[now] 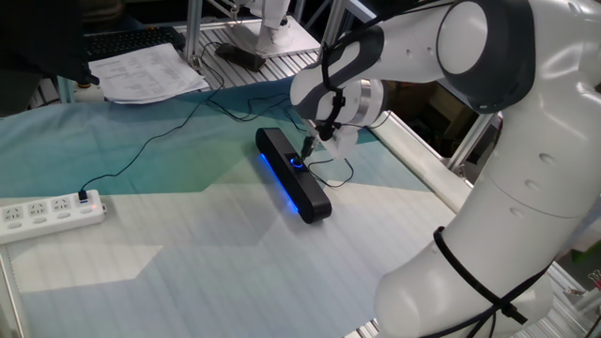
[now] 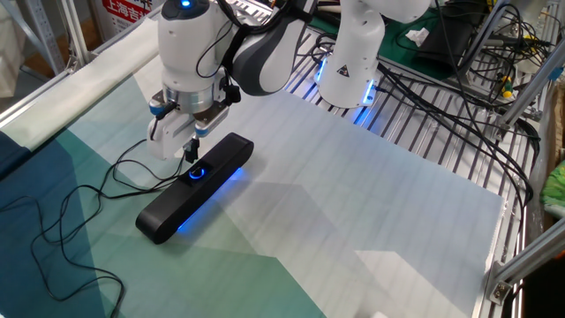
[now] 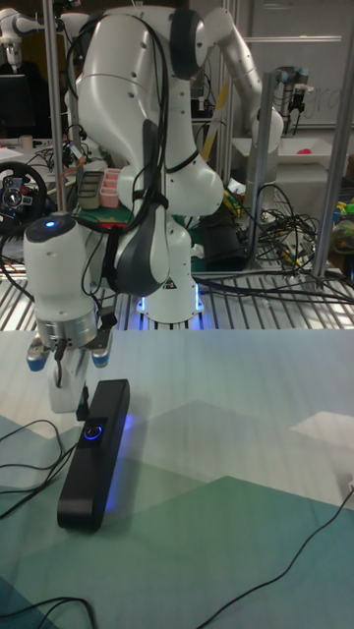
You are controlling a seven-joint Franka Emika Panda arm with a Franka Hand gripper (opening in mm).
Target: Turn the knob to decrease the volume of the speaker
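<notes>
Knob [image 2: 194,173], a small dial ringed in blue light, sits mid-length on the black speaker [image 2: 194,187], which lies diagonally on the teal-and-white cloth [image 2: 353,221], left of centre in the view with the metal slats.

Going left to right in the view showing the keyboard: a white power strip [image 1: 49,213] lies at the left edge with a thin black cable [image 1: 141,155] plugged into it; a stack of papers [image 1: 150,70] rests at upper left; the speaker sits at centre with its blue strip facing the viewer; the arm fills the right.

The gripper [image 2: 187,152] hangs just above the knob's far side, not on it. Its fingers look close together, but whether they are fully closed or slightly parted cannot be told; nothing is held between them.

Risks, as a judgement: the fingers sit off-centre from the dial, so a descent could land on the speaker body or on only one side of the knob and slip. The speaker looks light and unfixed, so twisting could spin the whole bar instead of the dial. Turning the wrong way would raise the volume. The cable looping beside the speaker could snag.

No containers are visible on the cloth.
</notes>
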